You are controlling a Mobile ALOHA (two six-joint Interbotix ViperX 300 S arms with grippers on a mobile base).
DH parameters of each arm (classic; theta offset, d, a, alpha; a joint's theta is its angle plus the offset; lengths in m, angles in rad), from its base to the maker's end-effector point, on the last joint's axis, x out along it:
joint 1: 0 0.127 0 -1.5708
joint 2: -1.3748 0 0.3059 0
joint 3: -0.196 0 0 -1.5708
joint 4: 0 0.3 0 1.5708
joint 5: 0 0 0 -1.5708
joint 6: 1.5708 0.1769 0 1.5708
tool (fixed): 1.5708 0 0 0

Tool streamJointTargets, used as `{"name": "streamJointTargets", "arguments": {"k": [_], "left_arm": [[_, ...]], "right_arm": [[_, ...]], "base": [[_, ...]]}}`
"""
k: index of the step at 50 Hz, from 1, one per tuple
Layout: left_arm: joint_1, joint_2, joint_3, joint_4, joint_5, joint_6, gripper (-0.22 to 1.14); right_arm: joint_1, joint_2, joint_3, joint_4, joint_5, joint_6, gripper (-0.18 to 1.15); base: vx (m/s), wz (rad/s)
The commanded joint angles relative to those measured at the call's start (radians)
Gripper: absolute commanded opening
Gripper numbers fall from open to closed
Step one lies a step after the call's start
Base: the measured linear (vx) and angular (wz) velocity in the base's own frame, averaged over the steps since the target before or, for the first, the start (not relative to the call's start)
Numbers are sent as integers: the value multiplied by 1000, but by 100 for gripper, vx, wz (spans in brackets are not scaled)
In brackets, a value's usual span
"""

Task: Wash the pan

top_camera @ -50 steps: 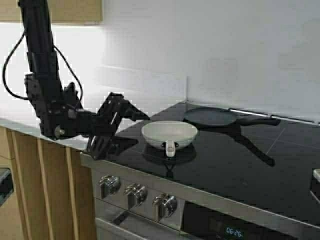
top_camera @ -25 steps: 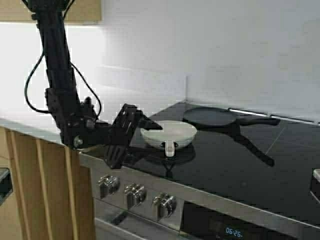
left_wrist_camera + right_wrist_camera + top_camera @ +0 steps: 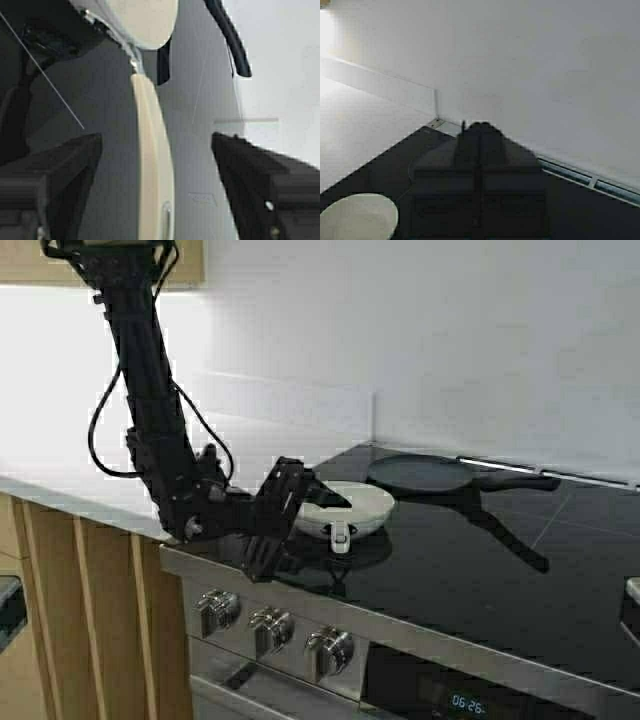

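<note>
The small cream-white pan (image 3: 350, 502) sits on the black glass cooktop (image 3: 450, 570), its short stub handle (image 3: 341, 535) pointing toward the front edge. My left gripper (image 3: 305, 520) is open at the pan's left front side. In the left wrist view the handle (image 3: 152, 165) runs between the two dark fingers (image 3: 60, 175) with a gap on each side, and the pan's bowl (image 3: 145, 20) lies beyond. My right gripper (image 3: 480, 127) is shut and empty, held above the cooktop to the right, with the pan (image 3: 357, 217) below it at a distance.
A flat dark pan (image 3: 420, 473) with a long black handle (image 3: 515, 481) lies behind the white pan, near the wall. Stove knobs (image 3: 270, 625) line the front panel. A pale countertop (image 3: 60, 480) extends to the left of the stove.
My left arm has swung right and forward from the counter edge, bringing its open gripper up to the white pan's handle. The pan has not moved.
</note>
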State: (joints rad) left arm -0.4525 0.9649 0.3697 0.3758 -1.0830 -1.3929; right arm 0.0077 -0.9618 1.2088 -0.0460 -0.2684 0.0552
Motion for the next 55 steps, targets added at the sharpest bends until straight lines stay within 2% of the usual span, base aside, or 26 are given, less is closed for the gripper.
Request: {"name": "streamJointTargets", "arguments": {"k": [1,43,48,52,55], "left_arm": [[-9,0,-43,3,0,-18,99],[-44,91,-219,-3,2,-133,97],[-44,103,-227,-15,2,-164,83],[-46,115,-233,-34,-2,-196,53],[-44,120,-236,-43,-6,-210,25]], "right_arm": [[2,8,-14,-2,-3,0,7],[2,11,-12,-2,-3,0,7],[2,11,-14,-2,-3,0,7],[2,11,-12,-2,-3,0,7],[2,11,-12,-2,-3,0,7]], "base": [[0,0],[0,0],[0,0],[0,0],[0,0]]}}
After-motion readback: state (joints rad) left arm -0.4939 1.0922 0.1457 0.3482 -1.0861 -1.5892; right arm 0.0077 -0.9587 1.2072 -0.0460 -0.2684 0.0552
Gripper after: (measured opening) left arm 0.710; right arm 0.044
